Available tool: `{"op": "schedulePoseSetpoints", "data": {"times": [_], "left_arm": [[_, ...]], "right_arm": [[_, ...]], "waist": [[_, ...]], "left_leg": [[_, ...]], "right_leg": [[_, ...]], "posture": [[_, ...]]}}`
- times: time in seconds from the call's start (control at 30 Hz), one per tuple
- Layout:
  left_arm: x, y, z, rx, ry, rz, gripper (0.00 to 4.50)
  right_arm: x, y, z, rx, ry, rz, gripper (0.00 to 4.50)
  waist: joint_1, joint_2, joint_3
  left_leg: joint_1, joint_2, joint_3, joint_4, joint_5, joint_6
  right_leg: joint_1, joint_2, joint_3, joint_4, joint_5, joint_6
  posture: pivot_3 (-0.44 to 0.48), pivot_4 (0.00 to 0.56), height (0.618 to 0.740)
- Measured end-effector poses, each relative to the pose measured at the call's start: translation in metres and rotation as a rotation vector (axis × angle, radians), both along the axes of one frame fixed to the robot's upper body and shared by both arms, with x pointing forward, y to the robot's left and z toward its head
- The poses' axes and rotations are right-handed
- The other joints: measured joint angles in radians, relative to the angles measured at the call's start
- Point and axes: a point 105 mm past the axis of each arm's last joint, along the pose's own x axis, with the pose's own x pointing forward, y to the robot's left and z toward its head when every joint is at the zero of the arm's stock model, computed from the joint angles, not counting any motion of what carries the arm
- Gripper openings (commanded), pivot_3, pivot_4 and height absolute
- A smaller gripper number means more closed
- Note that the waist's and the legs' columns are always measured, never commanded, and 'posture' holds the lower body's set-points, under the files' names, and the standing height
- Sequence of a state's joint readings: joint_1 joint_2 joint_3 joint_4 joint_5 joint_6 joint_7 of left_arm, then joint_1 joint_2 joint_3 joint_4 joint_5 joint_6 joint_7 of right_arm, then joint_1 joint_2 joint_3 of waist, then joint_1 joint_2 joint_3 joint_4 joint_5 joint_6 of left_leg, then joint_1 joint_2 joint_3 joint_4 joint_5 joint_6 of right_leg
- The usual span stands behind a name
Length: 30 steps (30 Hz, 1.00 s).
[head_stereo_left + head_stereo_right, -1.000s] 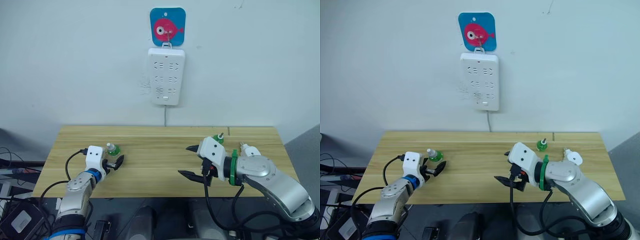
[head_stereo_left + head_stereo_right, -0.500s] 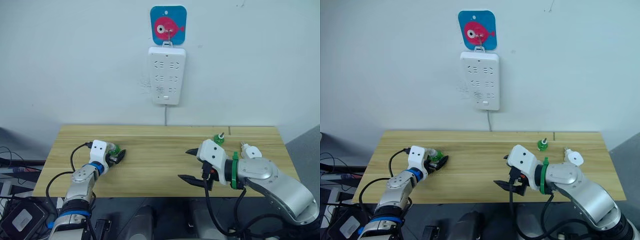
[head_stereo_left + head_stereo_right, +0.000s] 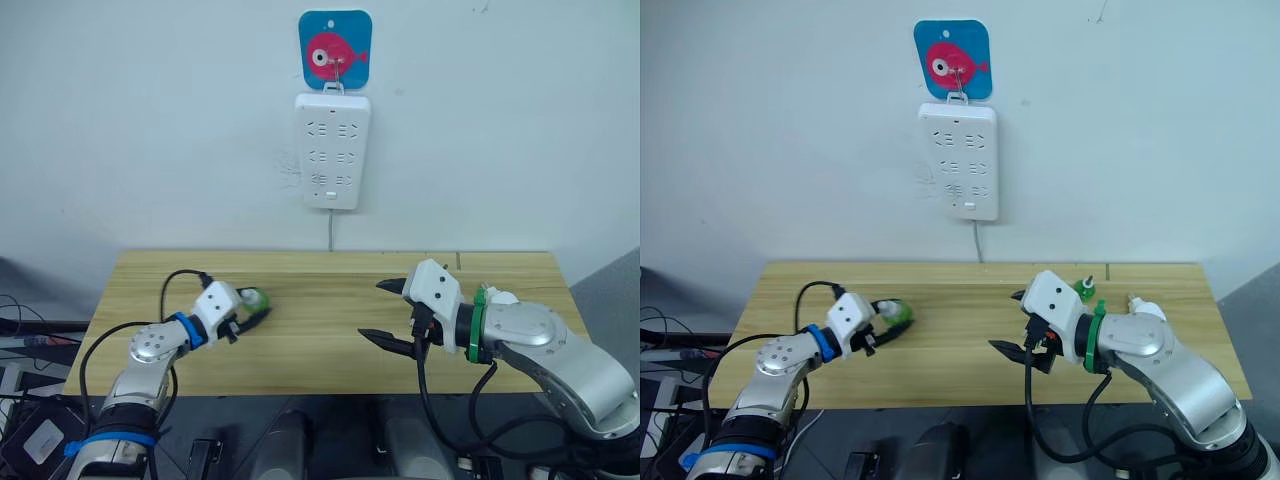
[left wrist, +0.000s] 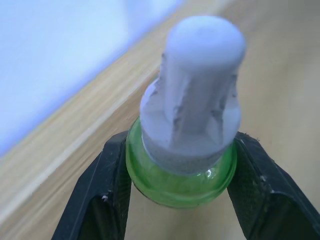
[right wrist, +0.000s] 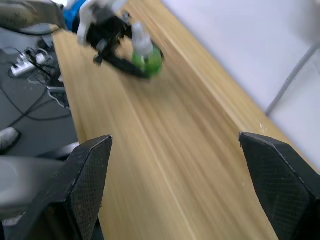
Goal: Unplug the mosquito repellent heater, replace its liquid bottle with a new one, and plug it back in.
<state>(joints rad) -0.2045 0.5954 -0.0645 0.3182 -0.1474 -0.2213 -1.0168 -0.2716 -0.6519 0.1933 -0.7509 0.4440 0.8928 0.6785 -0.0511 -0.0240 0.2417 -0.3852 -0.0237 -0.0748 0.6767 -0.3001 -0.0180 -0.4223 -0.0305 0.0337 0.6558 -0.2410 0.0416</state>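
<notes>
The left gripper (image 4: pixel 182 187) has its jaws clamped on the green liquid bottle (image 4: pixel 182 175), one black textured finger (image 4: pixel 107 195) on each side of its round, glossy translucent body. A white ribbed cap (image 4: pixel 200 95) with a domed top closes the bottle's neck. In the head views this bottle (image 3: pixel 254 299) sits at the left part of the pale wooden bench (image 3: pixel 310 350), whose top shows long straight grain.

The right gripper (image 3: pixel 392 315) hovers over the bench's right half with its jaws wide apart, nothing between them. Behind its arm, a second small green bottle (image 3: pixel 1086 289) stands near the bench's back edge, partly hidden. Just beside it lies the mosquito repellent heater (image 3: pixel 1143 310), a white rounded piece mostly covered by the arm.

On the wall hangs a long white power strip (image 3: pixel 333 150), smooth plastic, below a blue square hook plate (image 3: pixel 335 50) bearing a pink fish. No writing can be read anywhere.
</notes>
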Motion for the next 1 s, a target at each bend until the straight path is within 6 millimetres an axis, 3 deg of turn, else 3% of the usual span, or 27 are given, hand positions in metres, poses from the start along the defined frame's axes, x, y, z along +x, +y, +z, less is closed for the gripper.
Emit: {"op": "schedulePoseSetpoints", "data": {"times": [0.17, 0.33, 0.6, 0.9, 1.0], "left_arm": [[-0.011, -0.048, 0.038, 0.018, 0.12, -0.301, 2.25], [-0.015, -0.078, 0.068, 0.062, 0.172, -0.467, 2.25], [-0.021, -0.091, 0.069, 0.095, 0.224, -0.555, 2.25], [-0.018, -0.098, 0.074, 0.075, 0.192, -0.573, 2.25], [-0.018, -0.1, 0.074, 0.068, 0.192, -0.576, 2.25]], "right_arm": [[-0.005, 0.006, 0.015, -0.005, 0.018, 0.102, 4.24], [-0.004, 0.018, 0.023, -0.025, 0.024, 0.166, 4.24], [0.011, 0.045, 0.026, 0.061, 0.071, 0.14, 4.24], [0.015, 0.053, 0.023, 0.085, 0.081, 0.116, 4.24], [0.014, 0.055, 0.017, 0.082, 0.084, 0.108, 3.61]], "waist": [[-0.007, 0.0, 0.0], [-0.028, 0.0, 0.0], [-0.058, 0.0, -0.001], [-0.059, 0.001, -0.001], [-0.059, 0.001, -0.001]], "left_leg": [[0.0, 0.0, 0.0, 0.001, 0.0, 0.0], [0.0, 0.0, 0.001, 0.001, 0.0, 0.001], [0.0, 0.0, 0.002, 0.002, 0.0, 0.0], [0.0, 0.0, 0.002, 0.002, 0.0, 0.0], [0.0, 0.0, 0.002, 0.003, 0.0, 0.0]], "right_leg": [[0.0, 0.001, -0.001, 0.001, 0.0, 0.0], [0.0, 0.003, 0.0, 0.002, 0.0, 0.0], [-0.002, 0.003, 0.002, 0.005, 0.0, 0.0], [-0.003, 0.003, 0.002, 0.005, 0.0, 0.0], [-0.003, 0.003, 0.002, 0.006, 0.0, 0.0]], "posture": [[-0.166, 0.204, 0.74], [-0.19, 0.196, 0.74], [-0.202, 0.188, 0.74], [-0.185, 0.183, 0.74], [-0.183, 0.181, 0.74]]}}
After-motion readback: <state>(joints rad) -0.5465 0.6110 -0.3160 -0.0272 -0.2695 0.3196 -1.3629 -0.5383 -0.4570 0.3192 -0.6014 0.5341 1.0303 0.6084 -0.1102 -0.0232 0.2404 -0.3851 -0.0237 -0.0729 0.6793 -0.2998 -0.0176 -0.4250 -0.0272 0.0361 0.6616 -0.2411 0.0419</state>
